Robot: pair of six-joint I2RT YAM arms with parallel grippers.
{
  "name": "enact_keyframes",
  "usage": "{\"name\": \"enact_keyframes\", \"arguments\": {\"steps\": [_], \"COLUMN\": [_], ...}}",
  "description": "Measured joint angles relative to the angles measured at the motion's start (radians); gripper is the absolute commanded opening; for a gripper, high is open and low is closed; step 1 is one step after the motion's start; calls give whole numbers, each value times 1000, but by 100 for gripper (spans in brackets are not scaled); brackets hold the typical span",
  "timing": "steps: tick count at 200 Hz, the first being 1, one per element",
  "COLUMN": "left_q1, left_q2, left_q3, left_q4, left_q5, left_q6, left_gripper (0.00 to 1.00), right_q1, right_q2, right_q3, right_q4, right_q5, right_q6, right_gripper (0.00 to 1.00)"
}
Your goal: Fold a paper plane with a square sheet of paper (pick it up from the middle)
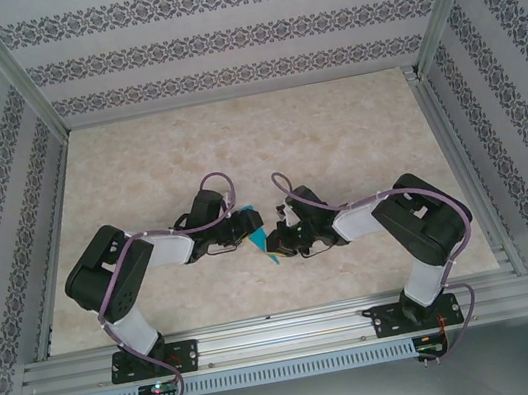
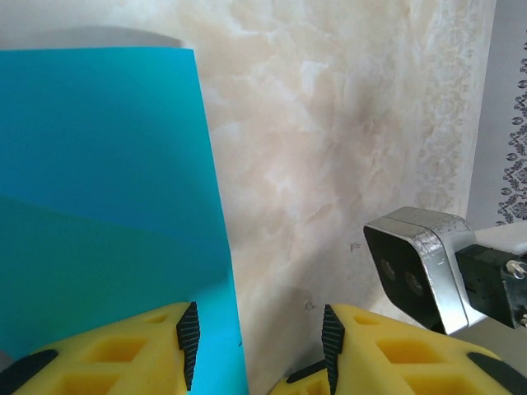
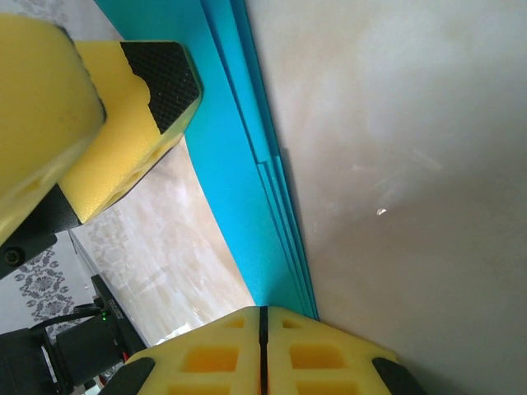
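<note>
1. nearest, right gripper [image 3: 263, 317] clenched, yellow fingers pressed flat together and pinching the near end of the turquoise paper [image 3: 247, 189]
2. just past the pinch, layered folded edges of that paper seen edge-on, running away over the marbled table [image 1: 234, 142]
3. left gripper [image 2: 257, 329] released, jaws apart, the paper's straight edge reaching between them close to the left pad [image 2: 189, 341], not squeezed
4. at mid-table, both claws tip to tip with the paper between them
5. farthest back, patterned walls [image 1: 217, 38]
</note>
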Motion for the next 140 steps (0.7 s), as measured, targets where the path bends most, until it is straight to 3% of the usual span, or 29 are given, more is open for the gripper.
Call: {"name": "enact_keyframes", "arguments": {"steps": [140], "left_q1": [0], "left_q2": [5], "left_q3": [13], "left_q4": [-27], "left_q5": [-5], "left_q6": [-2], "left_gripper": [45], "right_q1": [11], "right_q2": [-49], "right_q3": [-83], "right_q4": [48], "right_q5": [0], "right_q6": [-24], "right_gripper": [10]}}
